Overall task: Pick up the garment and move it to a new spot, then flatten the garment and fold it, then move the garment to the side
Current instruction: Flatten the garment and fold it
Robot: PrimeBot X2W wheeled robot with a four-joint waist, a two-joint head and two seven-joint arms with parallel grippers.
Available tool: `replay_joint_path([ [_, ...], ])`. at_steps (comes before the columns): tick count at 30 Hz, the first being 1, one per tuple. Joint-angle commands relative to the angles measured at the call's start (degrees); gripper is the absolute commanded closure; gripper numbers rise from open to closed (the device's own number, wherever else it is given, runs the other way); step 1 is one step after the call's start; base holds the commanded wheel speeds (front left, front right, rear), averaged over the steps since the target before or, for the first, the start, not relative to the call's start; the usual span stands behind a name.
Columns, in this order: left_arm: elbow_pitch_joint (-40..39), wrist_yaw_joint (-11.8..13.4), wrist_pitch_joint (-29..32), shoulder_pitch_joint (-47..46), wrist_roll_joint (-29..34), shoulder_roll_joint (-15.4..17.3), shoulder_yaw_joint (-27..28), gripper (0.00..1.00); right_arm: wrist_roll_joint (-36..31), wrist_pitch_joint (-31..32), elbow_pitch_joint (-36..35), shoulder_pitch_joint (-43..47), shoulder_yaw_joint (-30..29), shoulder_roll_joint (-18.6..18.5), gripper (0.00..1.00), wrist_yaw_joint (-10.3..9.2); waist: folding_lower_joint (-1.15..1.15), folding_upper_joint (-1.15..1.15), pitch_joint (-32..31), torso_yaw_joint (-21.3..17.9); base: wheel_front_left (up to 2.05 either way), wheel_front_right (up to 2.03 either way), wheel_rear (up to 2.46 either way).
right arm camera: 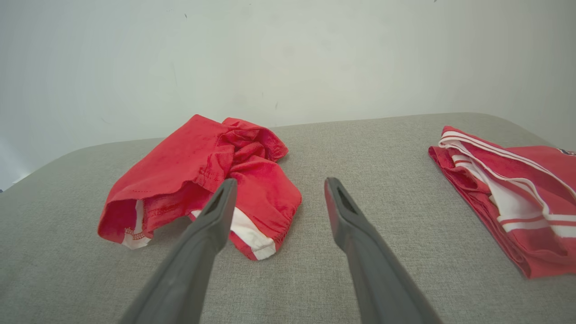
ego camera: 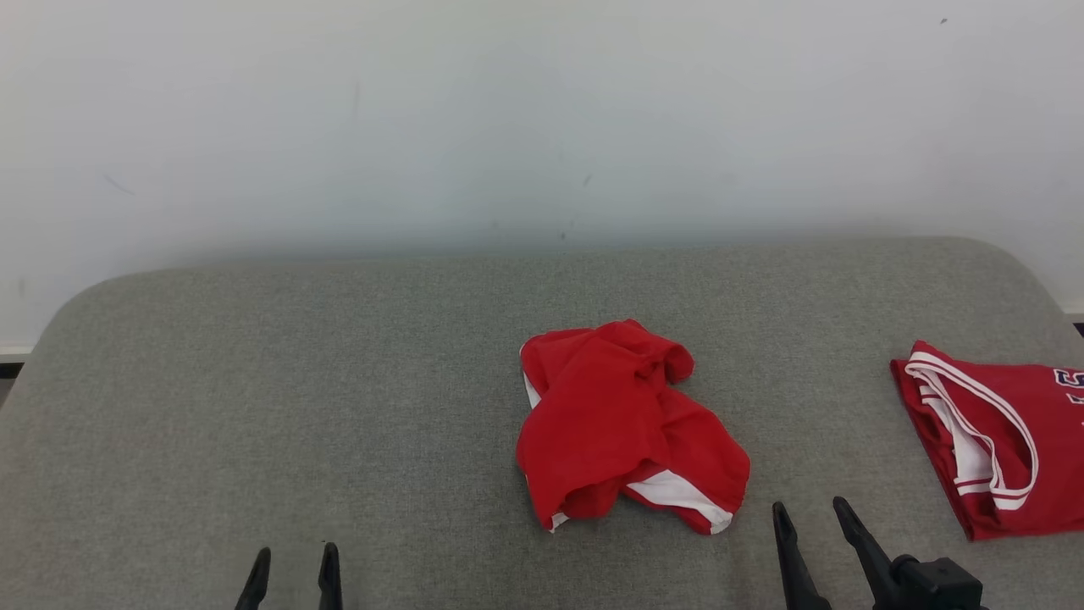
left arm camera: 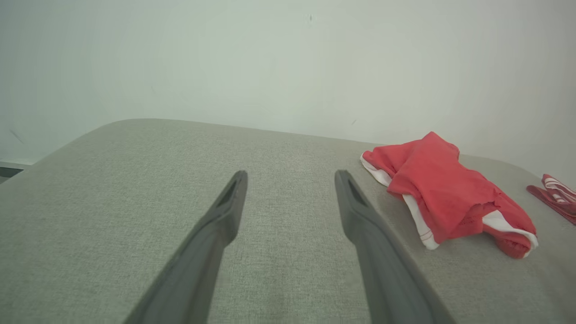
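A crumpled red garment (ego camera: 622,428) with white trim lies in a heap near the middle of the grey padded table (ego camera: 254,407). It also appears at the right of the left wrist view, garment (left arm camera: 445,193), and at the left of the right wrist view, garment (right arm camera: 202,173). My left gripper (ego camera: 292,559) hangs open at the lower left, well apart from the cloth, with bare table between its fingers (left arm camera: 229,207). Just right of the heap's near edge, my right gripper (ego camera: 811,512) is open too, holding nothing, and one of its fingers (right arm camera: 216,216) overlaps the heap in the wrist picture.
A folded red jersey (ego camera: 999,436) with white stripes lies at the table's right edge; the same jersey (right arm camera: 508,189) sits right of my right fingers. A pale wall (ego camera: 542,127) rises directly behind the table. The table's left half is bare fabric.
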Motion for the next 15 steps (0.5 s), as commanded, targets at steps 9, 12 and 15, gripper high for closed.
replay_joint_path([
  [9, 4.5, -0.1, -0.2, -7.3, -2.1, -0.1, -6.3, 0.0, -0.2, 1.1, 1.0, -2.2, 1.9, -0.8, 0.0, -0.17, 0.0, 0.0, 0.1, -1.2, 0.0, 0.0, 0.0],
  [12, 5.3, -0.1, -0.2, -9.1, -2.3, -0.1, -8.3, 0.0, -0.4, 3.1, 2.6, -5.1, 3.9, -1.4, 0.0, -0.17, 0.0, 0.0, 0.3, -1.9, 0.0, 0.0, 0.0],
  [15, 7.9, -0.1, -0.2, -10.7, -3.0, -0.1, -11.3, 0.0, -0.2, 3.9, 3.9, -8.6, 6.3, -1.9, 0.0, -0.17, 0.0, 0.0, 0.4, -2.4, 0.0, 0.0, 0.0],
])
